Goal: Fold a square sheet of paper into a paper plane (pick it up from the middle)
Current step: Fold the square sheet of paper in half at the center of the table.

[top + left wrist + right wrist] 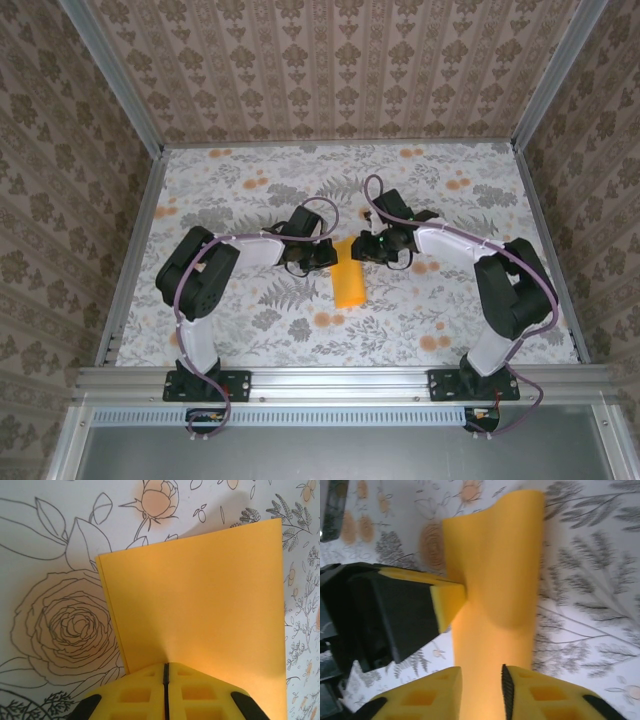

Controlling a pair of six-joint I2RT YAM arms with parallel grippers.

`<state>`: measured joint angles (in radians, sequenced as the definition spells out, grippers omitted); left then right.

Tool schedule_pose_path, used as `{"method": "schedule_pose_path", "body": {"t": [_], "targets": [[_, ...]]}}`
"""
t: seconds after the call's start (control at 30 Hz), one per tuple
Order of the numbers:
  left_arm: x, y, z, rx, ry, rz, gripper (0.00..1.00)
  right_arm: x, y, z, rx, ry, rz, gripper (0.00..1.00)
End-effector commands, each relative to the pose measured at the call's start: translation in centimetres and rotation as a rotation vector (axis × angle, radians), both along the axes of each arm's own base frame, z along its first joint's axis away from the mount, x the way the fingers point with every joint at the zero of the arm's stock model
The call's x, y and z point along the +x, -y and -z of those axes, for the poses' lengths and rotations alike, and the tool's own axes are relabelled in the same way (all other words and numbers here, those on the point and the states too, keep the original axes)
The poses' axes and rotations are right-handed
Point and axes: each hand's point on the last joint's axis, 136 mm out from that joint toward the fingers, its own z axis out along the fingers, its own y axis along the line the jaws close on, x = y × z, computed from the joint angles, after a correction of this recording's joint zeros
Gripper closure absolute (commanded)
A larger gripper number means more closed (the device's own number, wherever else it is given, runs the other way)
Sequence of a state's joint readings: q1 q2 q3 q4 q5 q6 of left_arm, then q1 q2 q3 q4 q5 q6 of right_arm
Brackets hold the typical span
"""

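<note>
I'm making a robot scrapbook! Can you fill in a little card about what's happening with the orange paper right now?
paper: orange-yellow, folded double, lying on the cloth between the two arms
left end effector: shut on the paper's edge
right end effector: fingers apart, with nothing between them
underneath: floral cloth
plane: no pointed dart shape yet

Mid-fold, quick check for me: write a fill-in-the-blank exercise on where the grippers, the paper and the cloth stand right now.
1. The left gripper is ___ on the sheet of paper.
2. In the right wrist view, the paper passes ___ the fingers of the right gripper, which stand apart.
3. The cloth under the paper is printed with ___.

Missing words: shut; beneath; flowers.
</note>
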<state>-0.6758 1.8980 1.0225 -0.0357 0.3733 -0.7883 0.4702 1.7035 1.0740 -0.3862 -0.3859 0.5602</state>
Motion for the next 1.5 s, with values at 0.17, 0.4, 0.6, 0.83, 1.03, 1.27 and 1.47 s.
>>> {"method": "schedule_pose_path", "body": {"t": [0.17,0.4,0.6,0.83,1.03,1.27,1.47], "targets": [[-4.1,-4.7,6.3,0.25,-0.171,-0.006,0.91,-0.6,-2.4,2.6,0.037,-0.091,-0.034,0.83],[-4.2,-4.8,6.6,0.268,-0.183,-0.009,0.92,-1.3,-1.3,5.1,-0.039,-0.14,-0.037,0.84],[-4.4,-5.3,6.9,0.291,-0.189,-0.017,0.92,-1.8,-0.5,6.0,-0.065,-0.158,-0.041,0.84],[-4.7,-5.7,7.5,0.311,-0.205,-0.024,0.92,-2.8,0.9,6.8,-0.065,-0.178,-0.049,0.85],[-5.0,-5.9,8.1,0.321,-0.219,-0.026,0.93,-4.6,2.4,7.2,-0.019,-0.187,-0.079,0.85],[-5.0,-5.9,8.1,0.319,-0.218,-0.022,0.93,-3.5,1.5,3.0,0.094,-0.088,-0.098,0.84],[-5.0,-6.0,8.0,0.319,-0.215,-0.024,0.93,-3.4,-1.8,2.7,0.148,-0.091,-0.131,0.84]]}}
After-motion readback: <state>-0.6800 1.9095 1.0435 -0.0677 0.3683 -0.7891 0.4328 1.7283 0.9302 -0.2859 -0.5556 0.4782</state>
